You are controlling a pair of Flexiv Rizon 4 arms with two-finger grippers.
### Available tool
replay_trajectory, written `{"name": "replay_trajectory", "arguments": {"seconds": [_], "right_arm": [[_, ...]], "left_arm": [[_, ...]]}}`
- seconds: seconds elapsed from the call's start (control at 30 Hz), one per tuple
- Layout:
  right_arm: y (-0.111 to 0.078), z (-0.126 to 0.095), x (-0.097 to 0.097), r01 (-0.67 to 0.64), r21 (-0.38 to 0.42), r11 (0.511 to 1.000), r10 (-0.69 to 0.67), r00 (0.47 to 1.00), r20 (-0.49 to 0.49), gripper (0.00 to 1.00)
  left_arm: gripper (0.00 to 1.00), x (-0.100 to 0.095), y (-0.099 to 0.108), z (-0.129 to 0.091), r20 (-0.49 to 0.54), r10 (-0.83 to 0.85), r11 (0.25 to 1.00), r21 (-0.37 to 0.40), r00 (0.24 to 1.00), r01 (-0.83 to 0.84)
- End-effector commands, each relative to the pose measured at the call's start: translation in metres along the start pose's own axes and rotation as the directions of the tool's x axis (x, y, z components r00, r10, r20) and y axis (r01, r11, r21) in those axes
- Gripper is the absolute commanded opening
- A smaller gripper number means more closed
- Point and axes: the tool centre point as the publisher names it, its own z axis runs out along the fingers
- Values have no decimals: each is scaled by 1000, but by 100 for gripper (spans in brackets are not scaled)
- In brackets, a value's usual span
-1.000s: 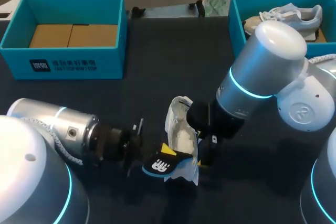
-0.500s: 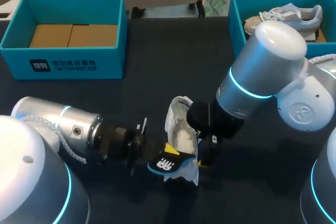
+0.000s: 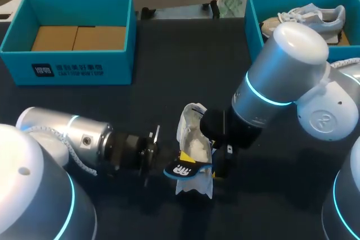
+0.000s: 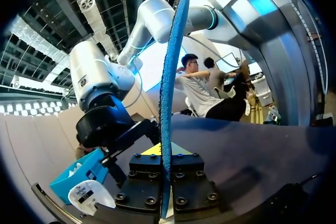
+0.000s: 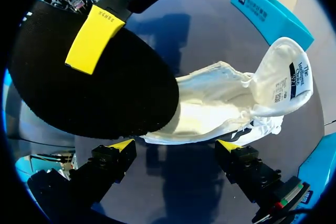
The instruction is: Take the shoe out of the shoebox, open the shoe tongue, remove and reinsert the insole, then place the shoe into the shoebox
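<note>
The left arm [image 3: 73,139], entering from the left over the dark worktop [image 3: 169,71], had advanced rightward during the preceding second. The right arm [image 3: 275,82] kept its station above the shoe. The white shoe [image 3: 194,147] lay on the near middle of the worktop, outside the blue shoebox [image 3: 22,63] at the far left, with its tongue folded open.

The left end effector [image 4: 161,150] was clamped on the insole [image 3: 185,171], seen edge-on between its fingers. The insole had been carried from the shoe's near-left side to overlap the shoe's near end. In the right wrist view its dark top face hung over the shoe's opening [image 5: 220,103].

The right end effector [image 5: 175,145] stood with its fingers apart, the shoe just ahead of them. Reinsertion therefore appeared under way but incomplete. Seating the insole and boxing the shoe remained.
</note>
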Motion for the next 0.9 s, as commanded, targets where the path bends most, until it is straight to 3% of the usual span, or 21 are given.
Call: {"name": "replay_trajectory", "arguments": {"seconds": [0.03,0.57,0.9], "right_arm": [[0,1,0,0,0,1000,0,1000,1,100],[0,1,0,0,0,1000,0,1000,1,100],[0,1,0,0,0,1000,0,1000,1,100]], "left_arm": [[0,1,6,6,18,-3,1000,3,1000,3],[0,3,15,5,89,-26,1000,-11,996,27],[0,-2,31,2,152,-32,998,-48,988,40]]}}
